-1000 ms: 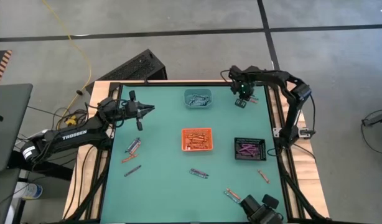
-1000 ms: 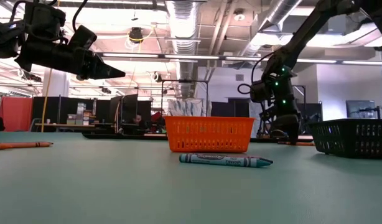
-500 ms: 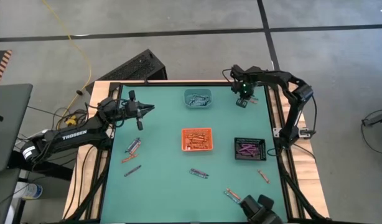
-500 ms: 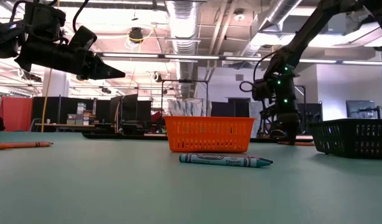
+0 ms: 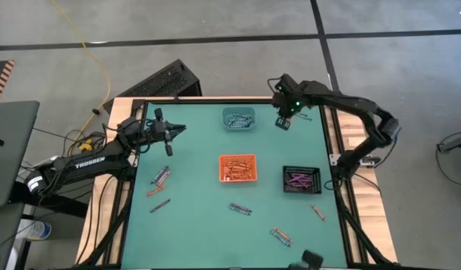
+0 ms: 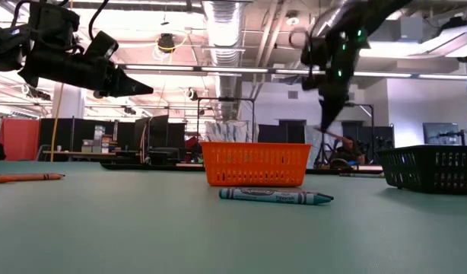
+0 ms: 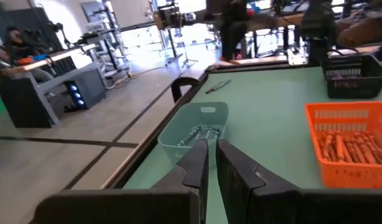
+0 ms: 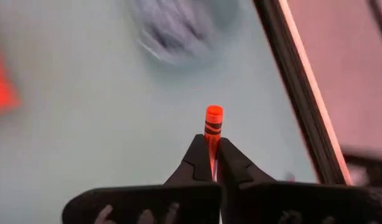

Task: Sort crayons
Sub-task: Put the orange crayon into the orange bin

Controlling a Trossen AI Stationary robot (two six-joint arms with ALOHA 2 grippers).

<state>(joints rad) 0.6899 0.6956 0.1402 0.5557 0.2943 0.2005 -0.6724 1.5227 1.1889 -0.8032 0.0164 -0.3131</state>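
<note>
Lifted off the counter [image 5: 193, 225] since the earlier frame, the right tool [image 8: 211, 163] now hangs beside the teal tray [image 5: 239, 119], pinched shut on an orange crayon [image 8: 213, 121] whose long axis runs crosswise to the fingers. Left tool [image 5: 181, 130] hovers nearly closed, empty; its arm reads "TROSSEN". A blue-grey crayon [image 6: 276, 196] lies flat before the orange tray [image 6: 255, 163].
</note>
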